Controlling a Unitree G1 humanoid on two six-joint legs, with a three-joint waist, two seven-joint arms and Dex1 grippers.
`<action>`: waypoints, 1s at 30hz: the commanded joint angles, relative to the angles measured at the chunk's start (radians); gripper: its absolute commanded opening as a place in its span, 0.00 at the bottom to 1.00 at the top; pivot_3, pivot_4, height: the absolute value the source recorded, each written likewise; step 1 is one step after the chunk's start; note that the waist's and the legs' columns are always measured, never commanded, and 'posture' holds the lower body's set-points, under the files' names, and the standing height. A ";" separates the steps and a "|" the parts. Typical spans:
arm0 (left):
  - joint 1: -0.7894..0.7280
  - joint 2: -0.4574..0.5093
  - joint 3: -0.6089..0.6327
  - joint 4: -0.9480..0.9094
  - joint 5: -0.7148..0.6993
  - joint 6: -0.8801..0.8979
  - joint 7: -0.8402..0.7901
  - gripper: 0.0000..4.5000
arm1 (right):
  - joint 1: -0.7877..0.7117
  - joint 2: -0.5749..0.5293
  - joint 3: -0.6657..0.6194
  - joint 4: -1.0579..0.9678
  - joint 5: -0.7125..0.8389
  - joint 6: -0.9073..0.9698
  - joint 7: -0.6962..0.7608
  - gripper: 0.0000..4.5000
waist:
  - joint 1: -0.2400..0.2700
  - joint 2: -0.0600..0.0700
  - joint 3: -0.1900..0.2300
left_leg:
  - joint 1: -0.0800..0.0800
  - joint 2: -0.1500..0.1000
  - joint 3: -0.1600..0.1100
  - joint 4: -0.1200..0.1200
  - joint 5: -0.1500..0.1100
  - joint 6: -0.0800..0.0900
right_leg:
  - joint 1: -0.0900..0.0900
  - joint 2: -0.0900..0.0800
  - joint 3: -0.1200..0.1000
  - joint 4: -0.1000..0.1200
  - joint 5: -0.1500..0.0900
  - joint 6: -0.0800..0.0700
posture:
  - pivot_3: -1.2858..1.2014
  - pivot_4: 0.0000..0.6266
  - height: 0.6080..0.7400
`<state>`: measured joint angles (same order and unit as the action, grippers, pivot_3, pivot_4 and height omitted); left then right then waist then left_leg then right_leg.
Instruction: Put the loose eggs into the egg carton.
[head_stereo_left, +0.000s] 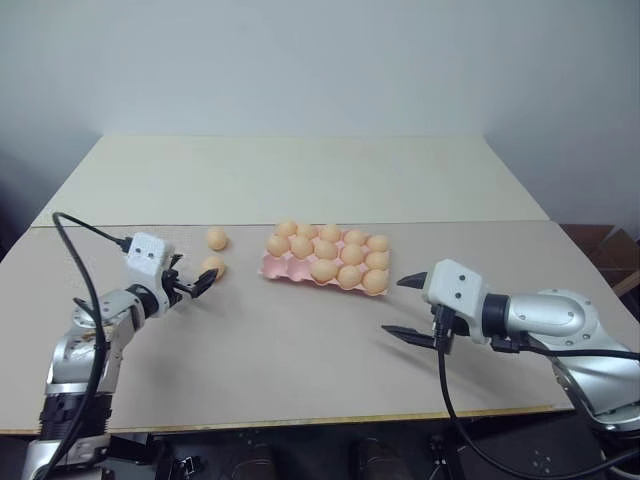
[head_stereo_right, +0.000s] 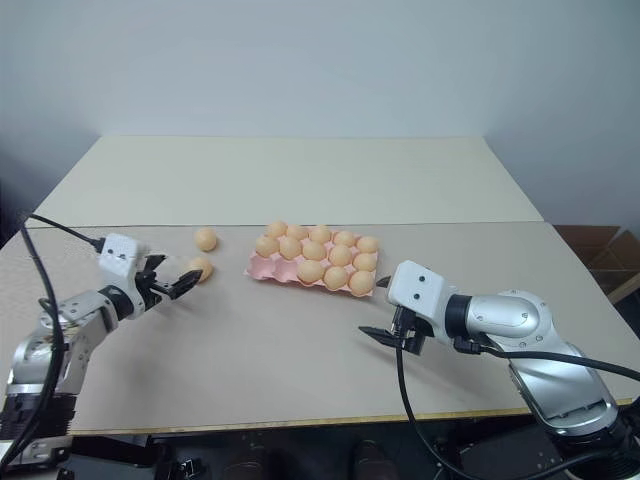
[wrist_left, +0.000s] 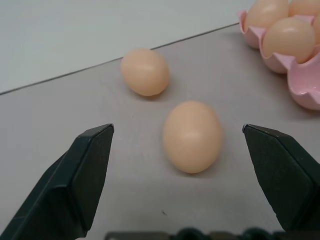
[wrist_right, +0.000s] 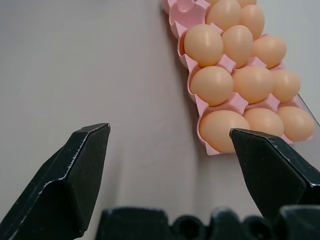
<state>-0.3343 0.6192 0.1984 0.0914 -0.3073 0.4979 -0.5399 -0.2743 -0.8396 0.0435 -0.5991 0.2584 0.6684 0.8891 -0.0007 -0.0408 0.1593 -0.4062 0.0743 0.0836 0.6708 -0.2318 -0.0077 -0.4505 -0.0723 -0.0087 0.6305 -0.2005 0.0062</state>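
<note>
Two loose eggs lie on the table left of the egg carton (head_stereo_left: 271, 267): a near egg (head_stereo_left: 212, 266) and a far egg (head_stereo_left: 217, 238). The pink carton holds several eggs, and its front-left cup looks empty. My left gripper (head_stereo_left: 199, 283) is open just short of the near egg (wrist_left: 192, 136), with one finger on each side and neither touching it. The far egg (wrist_left: 145, 71) lies beyond it. My right gripper (head_stereo_left: 393, 306) hangs open and empty above the table, in front of the carton's right end (wrist_right: 193, 91).
The table is two pale panels joined by a seam (head_stereo_left: 450, 222), and its front edge (head_stereo_left: 300, 420) is close to me. A cardboard box (head_stereo_left: 605, 245) stands off the right side. Black cables (head_stereo_left: 90, 290) trail from both wrists.
</note>
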 joint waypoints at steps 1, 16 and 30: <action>-0.052 -0.019 -0.029 0.099 0.047 -0.092 -0.008 1.00 | -0.001 -0.014 -0.019 -0.022 0.006 0.005 -0.015 0.99 | 0.002 0.000 0.000 | 0.000 0.000 0.000 0.000 0.000 0.000 | 0.000 0.000 0.000 0.000 0.000 0.000 | 0.52 0.24 1.00; -0.183 -0.111 -0.061 0.335 0.079 -0.251 -0.048 0.86 | 0.020 -0.026 -0.026 -0.020 0.001 0.002 -0.039 1.00 | 0.008 0.000 0.000 | 0.002 -0.001 -0.002 0.007 0.000 0.000 | 0.008 -0.001 -0.002 -0.001 0.002 0.004 | 0.52 0.24 1.00; -0.140 -0.106 -0.062 0.195 0.069 -0.209 -0.066 0.39 | 0.022 -0.018 -0.013 -0.015 -0.002 -0.002 -0.061 1.00 | 0.010 0.000 0.000 | 0.001 -0.001 -0.003 0.007 0.000 0.000 | 0.008 -0.002 -0.002 -0.001 0.002 0.005 | 0.52 0.24 1.00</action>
<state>-0.4682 0.5082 0.1322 0.3573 -0.2248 0.2903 -0.5960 -0.2507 -0.8544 0.0434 -0.5963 0.2564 0.6733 0.8379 0.0092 -0.0412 0.1594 -0.4049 0.0735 0.0809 0.6783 -0.2318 -0.0076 -0.4426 -0.0741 -0.0112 0.6294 -0.1989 0.0107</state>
